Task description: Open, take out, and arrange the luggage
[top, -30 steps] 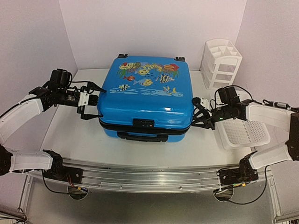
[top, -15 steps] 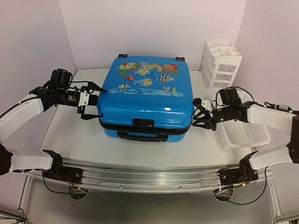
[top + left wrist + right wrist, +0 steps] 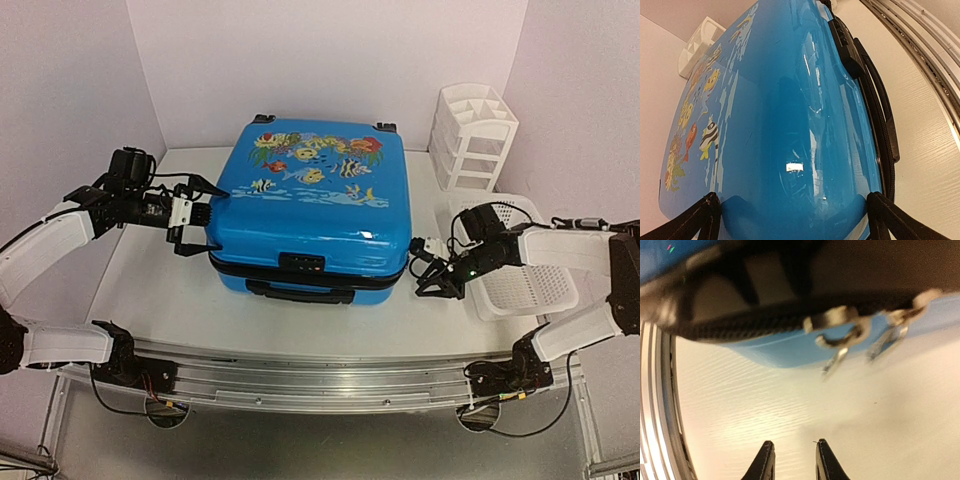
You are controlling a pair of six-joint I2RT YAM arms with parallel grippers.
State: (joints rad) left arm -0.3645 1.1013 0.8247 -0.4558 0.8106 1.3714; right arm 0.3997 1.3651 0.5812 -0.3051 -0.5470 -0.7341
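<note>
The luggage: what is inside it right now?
Nothing inside shows. The luggage lies shut on the table, fish-print lid down over the black zipper band; two zipper pulls hang outside. Its contents are covered by the shell.

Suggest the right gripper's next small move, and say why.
Probably ease the right gripper forward onto a zipper pull and close. The luggage is closed; the pulls hang just ahead of its slightly parted, empty fingers, while the left gripper straddles the opposite corner.

I'm watching my left arm (image 3: pixel 45 245) and right arm (image 3: pixel 570 245) showing white shells, black joints, tapered black fingers (image 3: pixel 765 462), thin cables trailing, maybe a green light.
</note>
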